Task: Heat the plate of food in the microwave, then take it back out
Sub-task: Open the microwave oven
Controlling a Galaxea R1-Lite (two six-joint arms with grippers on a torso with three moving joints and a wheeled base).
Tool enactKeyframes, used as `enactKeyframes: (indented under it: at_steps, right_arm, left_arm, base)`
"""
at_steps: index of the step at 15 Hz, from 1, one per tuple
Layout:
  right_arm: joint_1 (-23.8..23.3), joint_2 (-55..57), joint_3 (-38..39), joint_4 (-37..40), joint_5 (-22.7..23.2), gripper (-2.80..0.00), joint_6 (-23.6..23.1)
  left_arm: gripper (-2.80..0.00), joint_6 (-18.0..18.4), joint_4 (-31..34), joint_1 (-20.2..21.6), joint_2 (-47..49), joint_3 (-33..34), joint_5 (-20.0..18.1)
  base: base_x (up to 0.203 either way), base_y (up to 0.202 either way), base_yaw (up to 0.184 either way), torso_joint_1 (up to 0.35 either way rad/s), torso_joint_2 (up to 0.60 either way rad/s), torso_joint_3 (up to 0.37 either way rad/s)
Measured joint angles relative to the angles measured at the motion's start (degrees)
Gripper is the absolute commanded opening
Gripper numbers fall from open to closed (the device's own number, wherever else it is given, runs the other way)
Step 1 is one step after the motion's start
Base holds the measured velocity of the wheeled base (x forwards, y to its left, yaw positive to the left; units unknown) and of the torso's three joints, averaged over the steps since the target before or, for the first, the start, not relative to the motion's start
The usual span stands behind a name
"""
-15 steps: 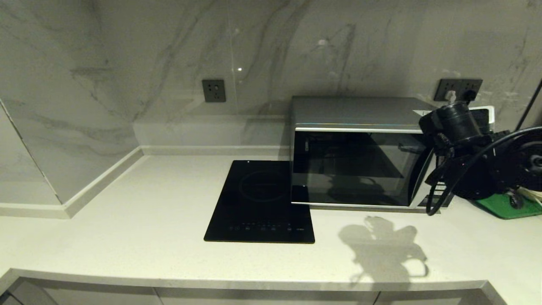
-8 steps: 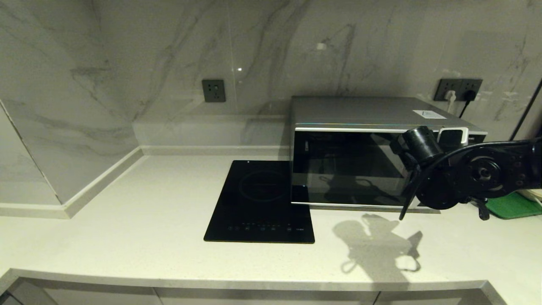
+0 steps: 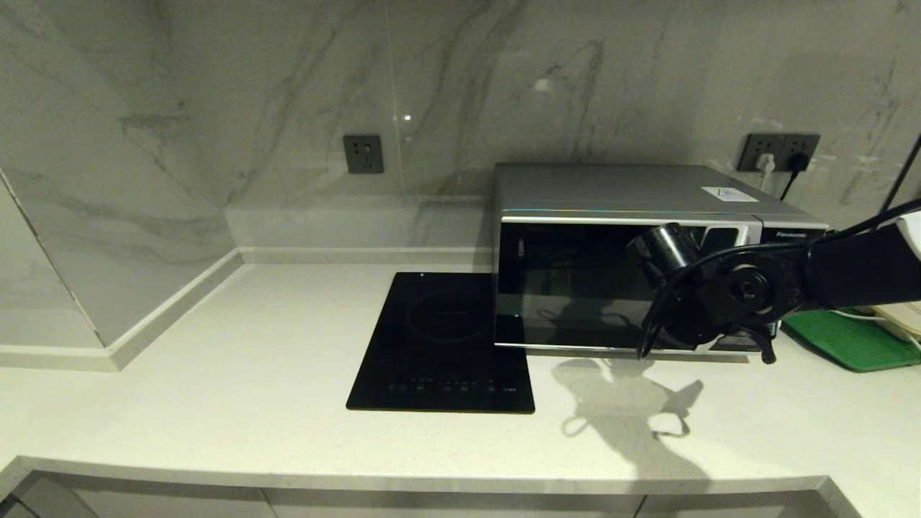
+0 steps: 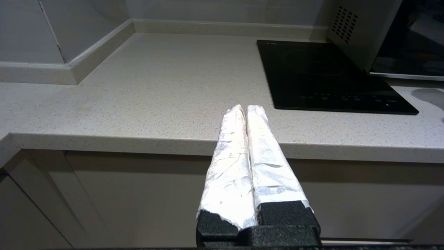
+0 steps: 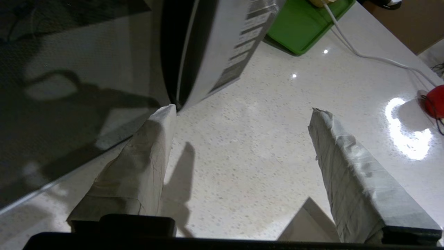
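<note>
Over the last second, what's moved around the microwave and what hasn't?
The right arm swung down and leftward, so the right gripper now hangs open, empty, before the microwave near its door's right edge. Unchanged: door shut, cooktop in place. Left gripper sits shut at the counter's front edge.

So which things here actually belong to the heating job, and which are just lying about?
Part of the job:
- microwave, door closed
- right gripper, open, in front of the door's lower corner by the keypad

The plate of food is not visible.

Just lying about:
- induction cooktop
- green tray
- white cable
- red object
- left gripper, shut, parked before the counter edge
</note>
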Motion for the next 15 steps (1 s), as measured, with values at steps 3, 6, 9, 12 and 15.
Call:
enactKeyframes:
  at_steps: [3, 6, 9, 12, 15]
  right_arm:
    - [-1.13, 2.85, -3.95, 0.14, -0.2, 0.0, 0.82]
    - [-2.99, 5.03, -7.13, 0.31, -0.33, 0.0, 0.68]
    - [-5.25, 7.02, -9.39, 0.49, -0.22, 0.0, 0.63]
    - [-6.99, 8.32, -10.73, 0.53, -0.16, 0.0, 0.63]
    - [-8.21, 8.68, -11.05, 0.59, -0.05, 0.0, 0.74]
  left_arm:
    - [-2.8, 0.01, 0.02, 0.0, 0.0, 0.0, 0.0]
    - [-2.8, 0.0, 0.02, 0.0, 0.0, 0.0, 0.0]
    - [-2.8, 0.0, 0.02, -0.02, 0.0, 0.0, 0.02]
    - [-2.8, 0.0, 0.0, -0.02, 0.0, 0.0, 0.03]
    - [-2.8, -0.01, 0.0, 0.0, 0.0, 0.0, 0.02]
  base:
    - [0.0, 0.0, 0.0, 0.0, 0.0, 0.0]
    - [0.0, 0.0, 0.0, 0.0, 0.0, 0.0]
    - [0.0, 0.0, 0.0, 0.0, 0.0, 0.0]
    - [0.0, 0.0, 0.0, 0.0, 0.0, 0.0]
    - [0.0, 0.0, 0.0, 0.0, 0.0, 0.0]
